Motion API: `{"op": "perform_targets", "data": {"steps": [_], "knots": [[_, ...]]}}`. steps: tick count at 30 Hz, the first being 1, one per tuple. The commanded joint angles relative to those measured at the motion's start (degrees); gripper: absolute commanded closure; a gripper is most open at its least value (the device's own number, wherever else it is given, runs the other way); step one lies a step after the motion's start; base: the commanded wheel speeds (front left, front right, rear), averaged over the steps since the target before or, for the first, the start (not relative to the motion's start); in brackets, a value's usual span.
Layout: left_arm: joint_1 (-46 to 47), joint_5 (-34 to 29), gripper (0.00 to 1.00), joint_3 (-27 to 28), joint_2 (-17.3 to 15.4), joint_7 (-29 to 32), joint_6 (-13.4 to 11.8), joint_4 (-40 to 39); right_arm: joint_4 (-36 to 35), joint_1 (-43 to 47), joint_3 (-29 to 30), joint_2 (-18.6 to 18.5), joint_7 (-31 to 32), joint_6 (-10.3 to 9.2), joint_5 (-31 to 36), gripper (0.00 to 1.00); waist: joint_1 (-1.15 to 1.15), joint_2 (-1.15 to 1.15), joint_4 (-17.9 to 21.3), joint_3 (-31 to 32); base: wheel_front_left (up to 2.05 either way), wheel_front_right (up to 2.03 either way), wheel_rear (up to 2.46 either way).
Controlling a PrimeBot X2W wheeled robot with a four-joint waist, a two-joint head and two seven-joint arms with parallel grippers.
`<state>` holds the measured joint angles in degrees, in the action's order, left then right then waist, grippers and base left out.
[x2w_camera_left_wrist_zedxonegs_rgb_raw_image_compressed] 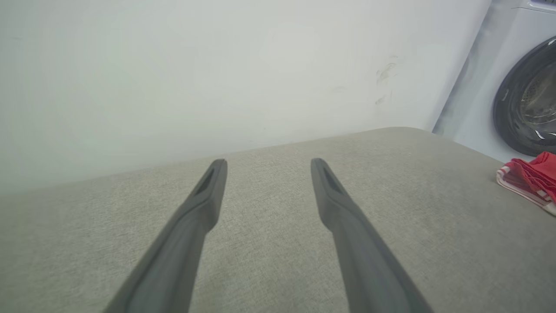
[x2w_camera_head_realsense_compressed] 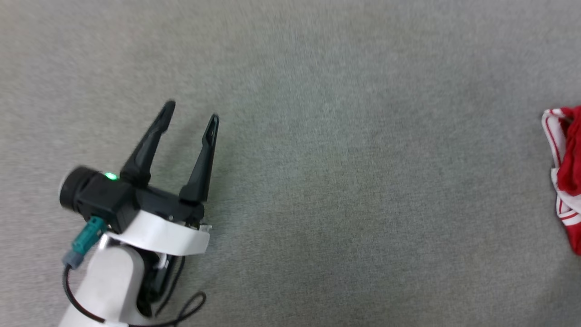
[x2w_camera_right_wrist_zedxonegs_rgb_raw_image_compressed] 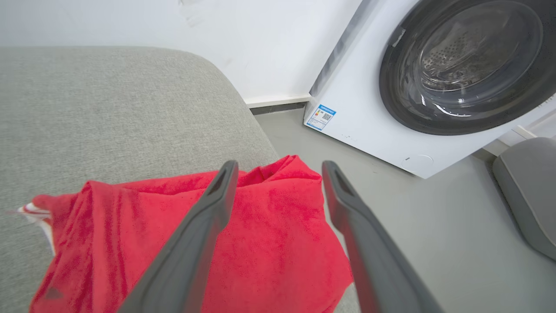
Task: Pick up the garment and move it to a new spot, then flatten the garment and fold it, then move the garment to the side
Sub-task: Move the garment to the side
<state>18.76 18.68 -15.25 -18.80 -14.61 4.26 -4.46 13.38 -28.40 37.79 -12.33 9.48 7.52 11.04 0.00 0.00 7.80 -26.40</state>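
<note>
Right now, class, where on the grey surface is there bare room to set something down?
Free: the grey surface between the left tool and the garment. Crowded: its right edge, where the garment lies bunched by the right tool.

Grey fabric surface, plain white wall, white front-loading washing machine, smooth grey floor

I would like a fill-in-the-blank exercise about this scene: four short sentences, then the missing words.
1. The garment is mostly ___.
2. The left gripper is ___, holding nothing.
3. The washing machine has a ___ body.
4. In the head view, the garment lies at the picture's ___ edge.
Missing words: red; open; white; right.
</note>
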Motion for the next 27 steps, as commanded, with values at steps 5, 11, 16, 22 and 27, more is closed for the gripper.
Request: {"op": "perform_targets", "data": {"steps": [5,11,16,22,27], "knots": [[-5.17,1.28,0.0,0.62,2.56,-0.51,-1.65,2.16,-0.76,7.31,-5.48,0.36,-6.01,-0.07,-5.84,0.0,0.0,0.0,-3.42,9.12,0.0,0.0,0.0],[-9.55,1.83,0.0,1.46,4.33,-0.63,-3.22,3.88,-4.95,16.04,-11.43,4.56,-9.09,-0.07,-8.97,0.0,0.0,0.0,-6.39,15.06,0.0,0.0,0.0],[-12.76,2.25,0.0,2.57,4.76,-0.65,-4.3,4.91,-8.64,21.67,-15.9,7.12,-8.98,-0.06,-10.54,0.0,0.0,0.0,-7.88,18.28,0.0,0.0,0.0],[-16.62,1.76,0.0,4.11,4.36,-0.59,-5.64,5.84,-14.26,28.15,-22.06,9.17,-8.08,-0.07,-12.58,0.0,0.0,0.0,-9.03,22.21,0.0,0.0,0.0],[-19.79,1.48,0.0,4.92,4.28,-0.56,-6.34,7.43,-19.62,33.44,-27.15,9.47,-7.21,-0.07,-14.95,0.0,0.0,0.0,-9.19,26.58,0.0,0.0,0.0]]}}
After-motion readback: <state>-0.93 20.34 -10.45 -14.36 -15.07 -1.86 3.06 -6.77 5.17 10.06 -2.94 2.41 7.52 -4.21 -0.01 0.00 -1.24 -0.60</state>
